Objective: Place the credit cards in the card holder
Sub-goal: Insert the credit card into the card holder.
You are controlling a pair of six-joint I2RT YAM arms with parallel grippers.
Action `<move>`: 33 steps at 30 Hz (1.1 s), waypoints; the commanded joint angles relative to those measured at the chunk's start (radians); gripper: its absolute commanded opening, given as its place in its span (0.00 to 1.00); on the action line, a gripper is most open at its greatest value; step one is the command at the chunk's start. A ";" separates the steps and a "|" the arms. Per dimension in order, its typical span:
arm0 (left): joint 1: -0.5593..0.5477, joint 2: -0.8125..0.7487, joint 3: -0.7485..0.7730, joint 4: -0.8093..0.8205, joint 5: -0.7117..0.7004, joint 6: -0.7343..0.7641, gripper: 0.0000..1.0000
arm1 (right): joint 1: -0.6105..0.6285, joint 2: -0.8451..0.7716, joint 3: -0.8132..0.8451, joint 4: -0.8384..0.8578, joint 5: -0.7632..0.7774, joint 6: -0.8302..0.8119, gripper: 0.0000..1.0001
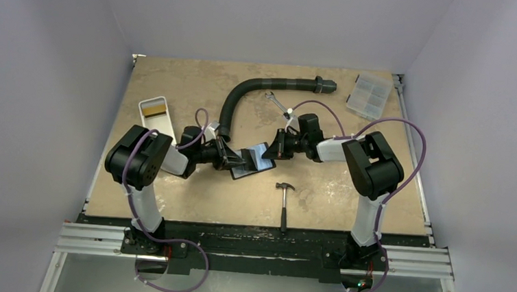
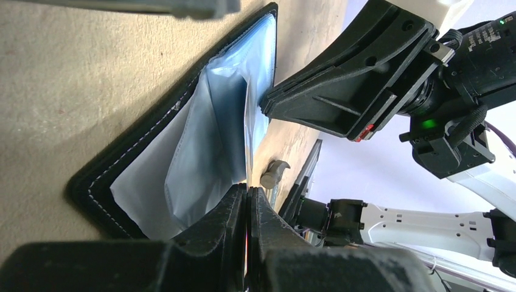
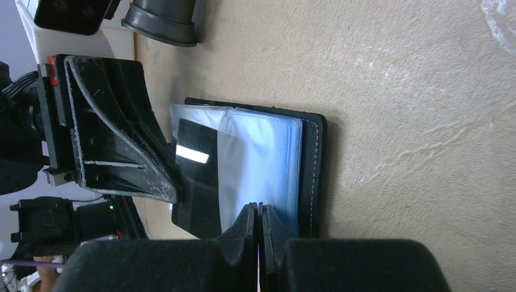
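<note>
Black-jointed, white-linked left arm [image 1: 146, 160] and right arm [image 1: 373, 164] carry looping purple cables [image 1: 423, 154] and matte black fingers [image 2: 213, 234].

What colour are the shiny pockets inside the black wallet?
The glossy pockets of the black folding card holder are pale blue, clearest in the left wrist view.

No text, brand, number or sign legible in any view; credit card [image 3: 201, 201] dark, only mark blank white stripe, no lettering made out; card holder [image 3: 311, 176] plain black with stitched edge, glossy pockets unprinted; clear compartmented box [image 1: 369, 95], white tray [image 1: 156, 115] and hammer [image 1: 284, 203] too small in top view to show any print.
</note>
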 commanded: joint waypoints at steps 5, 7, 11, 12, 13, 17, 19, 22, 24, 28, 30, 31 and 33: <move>-0.006 -0.016 -0.019 0.065 -0.053 0.003 0.00 | 0.000 0.014 0.009 0.000 0.031 -0.016 0.00; -0.006 -0.027 -0.027 0.067 -0.071 0.003 0.00 | 0.000 0.013 0.009 0.000 0.032 -0.015 0.00; -0.004 -0.052 -0.039 0.052 -0.108 0.009 0.00 | 0.000 0.012 0.008 0.001 0.031 -0.015 0.00; -0.004 -0.058 -0.041 0.052 -0.117 0.009 0.00 | 0.001 0.014 0.008 0.002 0.031 -0.015 0.00; -0.004 -0.063 -0.046 0.055 -0.126 0.009 0.00 | 0.001 0.014 0.008 0.002 0.032 -0.015 0.00; -0.006 -0.053 -0.065 0.119 -0.144 -0.033 0.00 | 0.001 0.014 0.009 0.003 0.031 -0.014 0.00; -0.013 -0.026 -0.069 0.177 -0.136 -0.071 0.00 | 0.001 0.015 0.009 0.005 0.031 -0.012 0.00; -0.031 0.016 -0.080 0.290 -0.127 -0.130 0.00 | 0.001 0.016 0.009 0.006 0.031 -0.012 0.00; -0.047 0.038 -0.086 0.336 -0.129 -0.156 0.00 | 0.001 0.016 0.009 0.006 0.031 -0.012 0.00; -0.068 0.063 -0.108 0.415 -0.141 -0.192 0.00 | 0.001 0.017 0.008 0.009 0.030 -0.010 0.00; -0.076 0.065 -0.116 0.436 -0.151 -0.196 0.00 | 0.001 0.017 0.008 0.009 0.030 -0.009 0.00; -0.081 0.061 -0.118 0.433 -0.159 -0.188 0.00 | 0.001 0.017 0.008 0.011 0.029 -0.009 0.00; -0.093 0.054 -0.110 0.384 -0.172 -0.155 0.00 | 0.001 0.017 0.008 0.012 0.027 -0.008 0.00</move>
